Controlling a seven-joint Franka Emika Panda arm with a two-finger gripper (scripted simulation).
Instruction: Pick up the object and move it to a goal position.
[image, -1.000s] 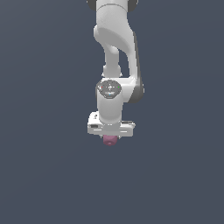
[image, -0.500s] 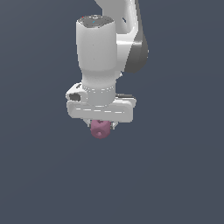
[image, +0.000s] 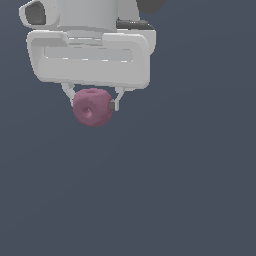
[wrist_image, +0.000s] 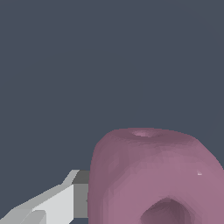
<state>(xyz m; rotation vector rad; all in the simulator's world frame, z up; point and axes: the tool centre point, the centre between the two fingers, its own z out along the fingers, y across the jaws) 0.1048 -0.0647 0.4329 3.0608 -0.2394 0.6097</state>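
One mauve-pink object (image: 93, 107) (wrist_image: 151, 177) hangs clamped between the two fingers (image: 118, 99) of the single white end effector (image: 93, 100); nothing else surrounds it.

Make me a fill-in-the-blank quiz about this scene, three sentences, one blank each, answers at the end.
1. The white gripper is shut on a small lump whose colour is mauve-____.
2. In the exterior view, the face of the lump turned to the camera has a dark ____ in it.
3. In the exterior view, the lump is ____ than the white gripper body above it.

Missing words: pink; dimple; narrower
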